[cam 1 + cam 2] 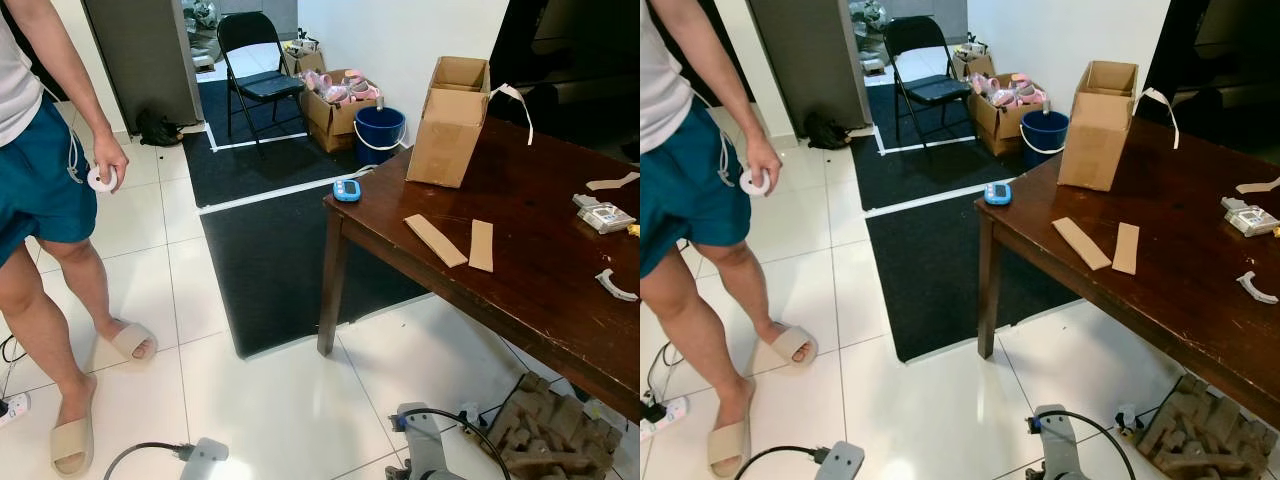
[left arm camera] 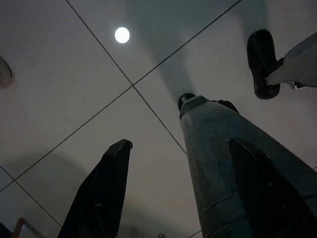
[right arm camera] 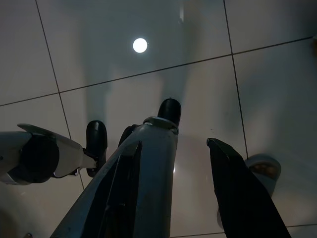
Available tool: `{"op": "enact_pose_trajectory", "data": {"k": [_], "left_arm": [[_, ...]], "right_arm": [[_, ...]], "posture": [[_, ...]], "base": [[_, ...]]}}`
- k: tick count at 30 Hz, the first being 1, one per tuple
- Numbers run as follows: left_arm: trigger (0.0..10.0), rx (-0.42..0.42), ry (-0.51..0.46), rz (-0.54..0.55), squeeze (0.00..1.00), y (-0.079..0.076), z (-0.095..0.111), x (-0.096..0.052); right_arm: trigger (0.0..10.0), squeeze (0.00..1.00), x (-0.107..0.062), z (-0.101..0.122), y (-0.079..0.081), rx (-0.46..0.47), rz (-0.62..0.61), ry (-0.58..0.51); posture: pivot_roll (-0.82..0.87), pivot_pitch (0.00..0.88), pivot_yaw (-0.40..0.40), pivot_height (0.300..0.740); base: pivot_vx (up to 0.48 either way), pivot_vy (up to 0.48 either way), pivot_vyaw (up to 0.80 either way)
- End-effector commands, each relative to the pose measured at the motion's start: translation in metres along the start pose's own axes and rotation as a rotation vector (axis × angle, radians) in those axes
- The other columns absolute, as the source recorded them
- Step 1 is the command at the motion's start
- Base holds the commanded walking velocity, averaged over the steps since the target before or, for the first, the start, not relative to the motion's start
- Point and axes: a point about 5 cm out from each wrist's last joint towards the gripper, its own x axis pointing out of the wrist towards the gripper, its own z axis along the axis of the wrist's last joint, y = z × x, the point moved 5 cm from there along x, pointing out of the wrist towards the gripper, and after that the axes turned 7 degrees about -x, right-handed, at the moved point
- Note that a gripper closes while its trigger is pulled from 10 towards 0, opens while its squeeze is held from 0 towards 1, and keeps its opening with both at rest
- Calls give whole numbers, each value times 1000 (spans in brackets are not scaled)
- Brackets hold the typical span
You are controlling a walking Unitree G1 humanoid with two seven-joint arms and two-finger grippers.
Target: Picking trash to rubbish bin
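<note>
Both arms hang idle over the white tiled floor (image 1: 270, 400): the left gripper (image 2: 178, 193) and right gripper (image 3: 183, 191) each hold their two black fingers spread apart with nothing between them. Two flat brown cardboard strips (image 1: 455, 241) lie side by side on the dark wooden table (image 1: 540, 290), just in front of an open brown cardboard box (image 1: 447, 125). A person (image 1: 40, 180) stands to the left, one hand (image 1: 108, 160) holding a small white roll of tape (image 1: 102, 179).

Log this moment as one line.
left gripper: open, idle | right gripper: open, idle | cardboard strips: on table
</note>
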Motion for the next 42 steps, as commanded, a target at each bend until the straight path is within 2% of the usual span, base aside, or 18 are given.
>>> {"op": "enact_pose_trajectory", "data": {"k": [1, 13, 20, 42], "left_arm": [[10000, 4, 18, 11, 0, 4, -6, -1], [10000, 8, 27, 14, 0, 6, -9, -2], [10000, 12, 19, -1, 0, 2, -6, -1], [10000, 16, 2, -7, 0, 4, 2, -1]], "right_arm": [[10000, 0, 0, -4, 1, -4, 3, 12], [10000, 0, 0, -8, 3, 14, 7, 15], [10000, 0, 0, -10, 4, 15, 9, 18], [10000, 0, 0, -8, 5, 26, 6, 14]], "posture": [[8, 11, 10, 740], [4, 30, 23, 740], [6, 33, 33, 740], [3, 29, 35, 740]], "base": [[0, 0, 0], [0, 0, 0], [0, 0, 0], [0, 0, 0]]}}
